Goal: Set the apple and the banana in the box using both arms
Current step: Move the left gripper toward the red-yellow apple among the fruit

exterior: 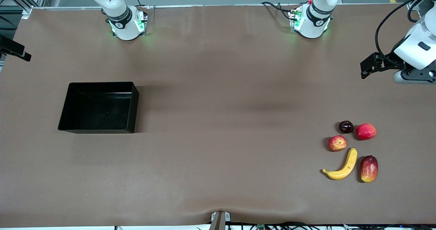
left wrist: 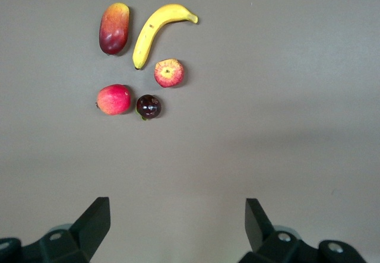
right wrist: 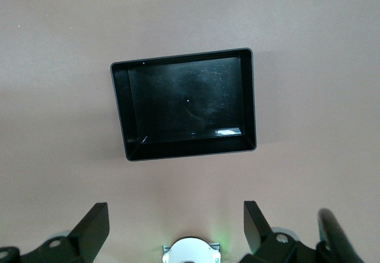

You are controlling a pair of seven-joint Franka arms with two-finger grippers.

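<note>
A: Box (exterior: 66, 118)?
B: Bare, toward the right arm's end; right gripper (right wrist: 176, 230) over it, fingers apart.
A: Fruit?
B: Apple (exterior: 337, 143) just beside banana (exterior: 343, 166) (well apart from box); left gripper (left wrist: 177, 226) above, spread. Markings possibly none.

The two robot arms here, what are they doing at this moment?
Nothing is held yet. The left gripper hangs open above bare table, looking at the fruit group, where the apple and the banana lie beside a mango and two other fruits. The right gripper hangs open above the table near the empty box, at the right arm's end.
</note>
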